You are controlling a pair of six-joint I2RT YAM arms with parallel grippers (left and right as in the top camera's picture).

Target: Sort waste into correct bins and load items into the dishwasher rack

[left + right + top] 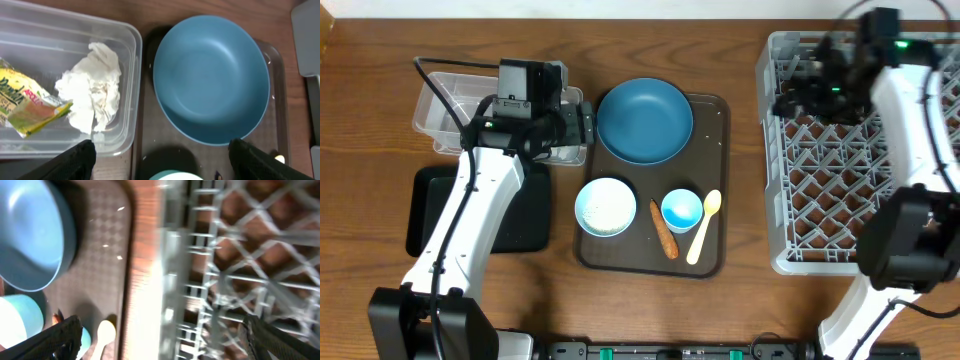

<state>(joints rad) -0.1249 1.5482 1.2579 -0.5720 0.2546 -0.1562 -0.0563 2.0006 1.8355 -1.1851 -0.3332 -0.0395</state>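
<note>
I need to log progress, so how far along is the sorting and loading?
Done: tissue and wrapper lie in the clear tub. In hand: nothing; left gripper and right gripper are open. Remaining: carrot, rice bowl, plate, blue cup and spoon sit on the brown tray.

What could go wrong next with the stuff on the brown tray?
1. The pale blue bowl has rice in it. If it goes into the rack like that, grains could probably drop through the open grid.
2. The carrot lies close between the bowl and the small blue cup. Fingers reaching for it might bump either one, or nudge the yellow spoon beside the cup.
</note>
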